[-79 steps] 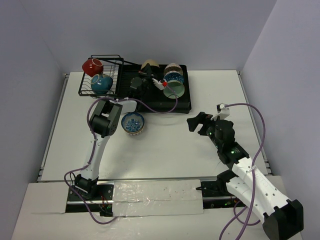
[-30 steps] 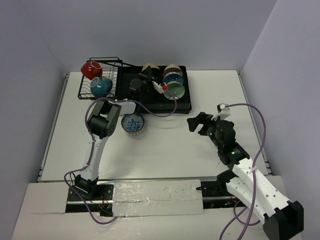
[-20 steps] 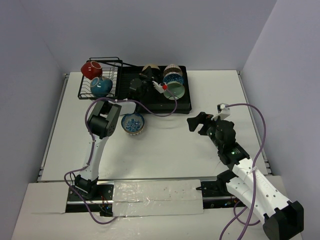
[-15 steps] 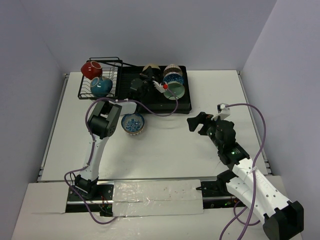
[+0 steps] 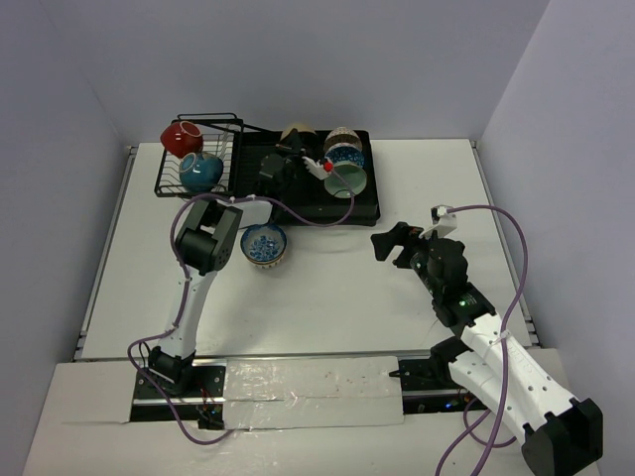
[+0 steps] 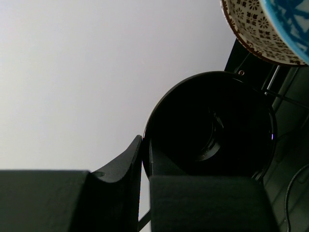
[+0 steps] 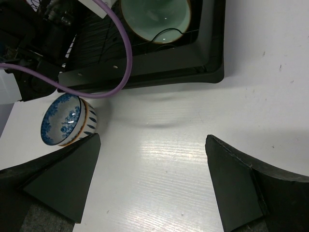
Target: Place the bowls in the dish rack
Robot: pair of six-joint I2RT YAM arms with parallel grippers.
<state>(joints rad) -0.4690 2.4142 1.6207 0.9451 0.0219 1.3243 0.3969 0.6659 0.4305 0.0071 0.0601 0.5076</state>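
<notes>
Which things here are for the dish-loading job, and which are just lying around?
Part of the job: dish rack; red bowl, teal bowl, green bowl and patterned bowls in it; blue-and-white bowl on the table; dark bowl gripped by the left gripper.

Just lying about: purple cable; white taped strip.

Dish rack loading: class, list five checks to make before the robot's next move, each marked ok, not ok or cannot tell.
1. Left gripper shut on black-lined bowl rim: ok.
2. That bowl over the dish rack: ok.
3. Bowl seated in the rack's ridges: cannot tell.
4. Right gripper open, empty: ok.
5. Blue patterned bowl loaded: not ok, on the table.
</notes>
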